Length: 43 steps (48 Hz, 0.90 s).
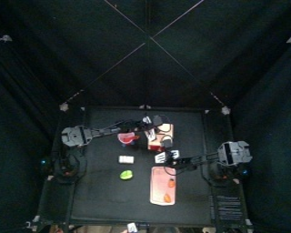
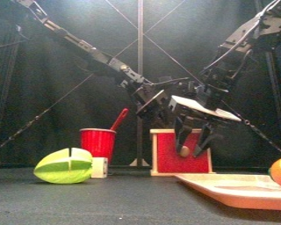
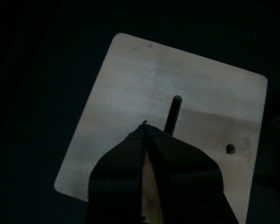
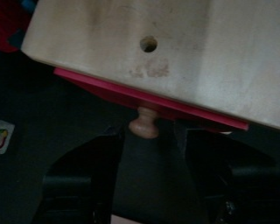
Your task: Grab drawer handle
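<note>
Small black surface point(image 1: 112, 187), carrying a drawer point(image 2: 169, 151) near the middle, a pink tray point(image 2: 239, 190) at the front right, a red cup point(image 2: 98, 141) and a green-yellow fruit-like object point(image 2: 63, 166) to the left of the drawer. Drawer: a boxy unit with pale wooden top and red front, with a small knob-shaped handle point(image 4: 145, 128) at the middle of that front. Right pincer point(image 4: 152, 156) released, jaws wide, standing on both sides of the handle but not yet touching it. To grip well: keep the knob centred between the jaws, advance a little until the pads pass the knob's head, then clench evenly. Left pincer point(image 3: 146, 166) hanging over the drawer's top, jaws nearly together, grasping nothing visible.
</note>
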### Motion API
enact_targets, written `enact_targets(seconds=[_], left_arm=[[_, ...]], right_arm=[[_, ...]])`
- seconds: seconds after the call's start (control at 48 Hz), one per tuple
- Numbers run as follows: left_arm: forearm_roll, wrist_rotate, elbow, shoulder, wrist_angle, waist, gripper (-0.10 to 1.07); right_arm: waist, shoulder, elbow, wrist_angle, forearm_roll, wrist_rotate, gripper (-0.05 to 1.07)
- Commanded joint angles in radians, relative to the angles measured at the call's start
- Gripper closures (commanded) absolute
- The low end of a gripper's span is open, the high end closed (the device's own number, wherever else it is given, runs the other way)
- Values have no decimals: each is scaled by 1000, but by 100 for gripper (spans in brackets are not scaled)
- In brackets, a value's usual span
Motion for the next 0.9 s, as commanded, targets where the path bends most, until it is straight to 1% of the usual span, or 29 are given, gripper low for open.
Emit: enact_targets(seconds=[0.0, 0.271, 0.354, 0.458, 0.688, 0.792, 0.875], left_arm=[[2, -2, -3, 2, 11, 0, 48], [2, -2, -2, 2, 11, 0, 48], [2, -2, 0, 2, 12, 0, 48], [2, -2, 0, 2, 12, 0, 48], [2, -2, -2, 2, 12, -2, 48], [2, -2, 0, 3, 12, 0, 48], [2, -2, 0, 2, 12, -2, 48]], right_arm=[[-5, -9, -28, 11, 0, 5, 18], [-17, 25, -58, 18, 2, -3, 19], [-20, 29, -60, 17, 3, 0, 21], [-20, 29, -61, 17, 3, 5, 27], [-21, 29, -63, 17, 5, 5, 49], [-20, 29, -63, 17, 5, 0, 53], [-17, 31, -63, 17, 5, -5, 54]])
